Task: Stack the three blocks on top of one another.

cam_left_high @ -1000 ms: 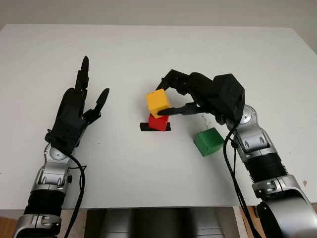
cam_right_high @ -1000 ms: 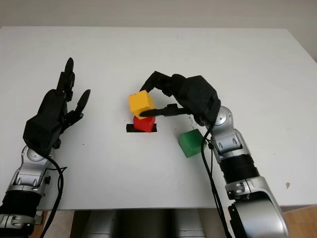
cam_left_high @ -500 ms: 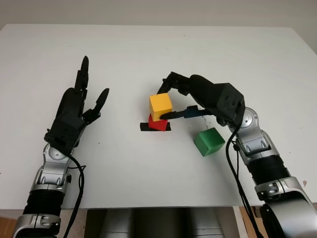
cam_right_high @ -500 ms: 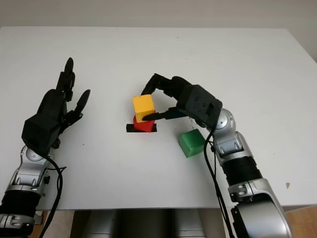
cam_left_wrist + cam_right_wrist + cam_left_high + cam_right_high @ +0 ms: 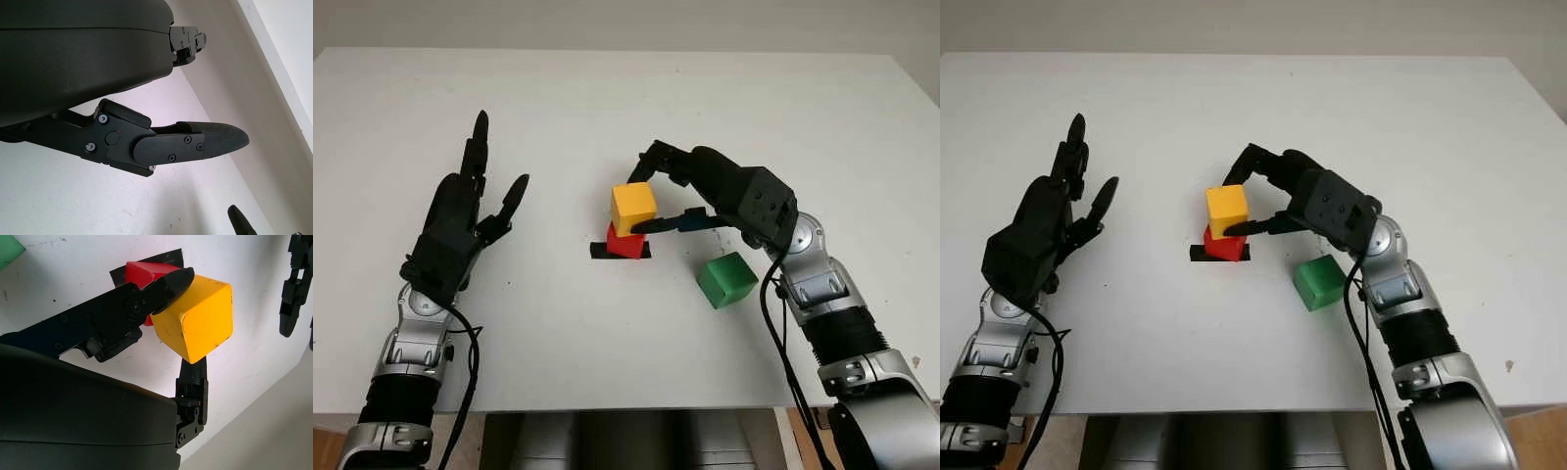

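Observation:
A yellow block [image 5: 633,207] sits squarely on top of a red block [image 5: 625,242], which stands on a black tape mark [image 5: 603,252] near the table's middle. My right hand [image 5: 637,203] is shut on the yellow block, thumb on its near side and a finger on its far side. The right wrist view shows both fingertips [image 5: 177,279] touching the yellow block [image 5: 200,320] above the red block [image 5: 139,270]. A green block [image 5: 725,279] lies on the table to the right, just left of my right forearm. My left hand [image 5: 462,225] is open, held up over the left of the table.
The white table [image 5: 607,108] stretches wide behind and to both sides of the blocks. Its front edge [image 5: 607,409] runs close below my arms. A corner of the green block [image 5: 9,246] appears in the right wrist view.
The yellow block has come down from a tilted hold and now sits level on the red block, a little further right. My left hand has not moved.

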Tool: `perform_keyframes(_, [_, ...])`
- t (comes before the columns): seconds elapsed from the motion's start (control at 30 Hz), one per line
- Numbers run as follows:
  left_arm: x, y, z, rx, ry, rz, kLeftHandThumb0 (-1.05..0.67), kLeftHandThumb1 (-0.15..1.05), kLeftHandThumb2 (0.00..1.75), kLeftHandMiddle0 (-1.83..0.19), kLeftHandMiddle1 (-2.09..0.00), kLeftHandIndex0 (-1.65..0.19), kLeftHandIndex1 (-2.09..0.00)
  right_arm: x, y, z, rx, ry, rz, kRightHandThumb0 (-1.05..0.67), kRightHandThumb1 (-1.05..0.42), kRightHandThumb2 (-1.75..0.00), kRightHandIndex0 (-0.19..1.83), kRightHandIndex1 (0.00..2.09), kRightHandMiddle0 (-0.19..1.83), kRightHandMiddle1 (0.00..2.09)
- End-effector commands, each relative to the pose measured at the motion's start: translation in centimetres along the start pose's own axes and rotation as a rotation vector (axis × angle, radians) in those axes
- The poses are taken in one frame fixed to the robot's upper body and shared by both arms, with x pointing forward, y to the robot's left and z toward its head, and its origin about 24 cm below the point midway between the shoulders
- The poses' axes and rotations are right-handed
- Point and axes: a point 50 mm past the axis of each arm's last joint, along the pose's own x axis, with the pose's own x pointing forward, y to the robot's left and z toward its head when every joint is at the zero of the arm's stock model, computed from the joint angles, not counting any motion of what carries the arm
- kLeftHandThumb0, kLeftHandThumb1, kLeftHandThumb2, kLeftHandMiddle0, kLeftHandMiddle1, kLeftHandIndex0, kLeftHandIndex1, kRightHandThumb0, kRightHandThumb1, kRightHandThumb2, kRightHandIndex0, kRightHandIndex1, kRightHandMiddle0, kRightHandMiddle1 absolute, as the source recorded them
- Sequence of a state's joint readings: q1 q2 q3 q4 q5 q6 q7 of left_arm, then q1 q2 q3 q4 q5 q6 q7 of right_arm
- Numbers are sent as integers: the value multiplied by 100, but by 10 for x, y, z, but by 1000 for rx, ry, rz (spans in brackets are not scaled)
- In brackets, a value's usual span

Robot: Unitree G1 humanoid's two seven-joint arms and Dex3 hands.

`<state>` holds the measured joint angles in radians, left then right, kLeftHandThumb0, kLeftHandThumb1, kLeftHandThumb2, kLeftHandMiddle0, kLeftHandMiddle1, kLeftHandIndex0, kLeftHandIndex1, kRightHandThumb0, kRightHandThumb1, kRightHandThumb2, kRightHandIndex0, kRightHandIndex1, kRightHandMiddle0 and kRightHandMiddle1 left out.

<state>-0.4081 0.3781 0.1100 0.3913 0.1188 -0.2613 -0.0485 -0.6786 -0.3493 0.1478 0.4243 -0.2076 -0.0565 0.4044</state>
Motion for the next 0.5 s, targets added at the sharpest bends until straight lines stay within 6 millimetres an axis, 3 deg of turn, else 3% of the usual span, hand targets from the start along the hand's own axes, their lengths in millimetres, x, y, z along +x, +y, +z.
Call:
perform_keyframes(0.0, [-1, 2, 1, -3, -9, 4, -78, 105, 47, 9, -5, 13, -5, -2, 1, 1, -9, 3, -2, -45, -95, -6, 18, 6, 29, 157])
perform_keyframes(0.47, [-2, 2, 1, 5, -12, 2, -78, 105, 48, 10, -5, 13, -5, -3, 1, 1, -22, 4, 7, -45, -95, -5, 19, 6, 28, 157])
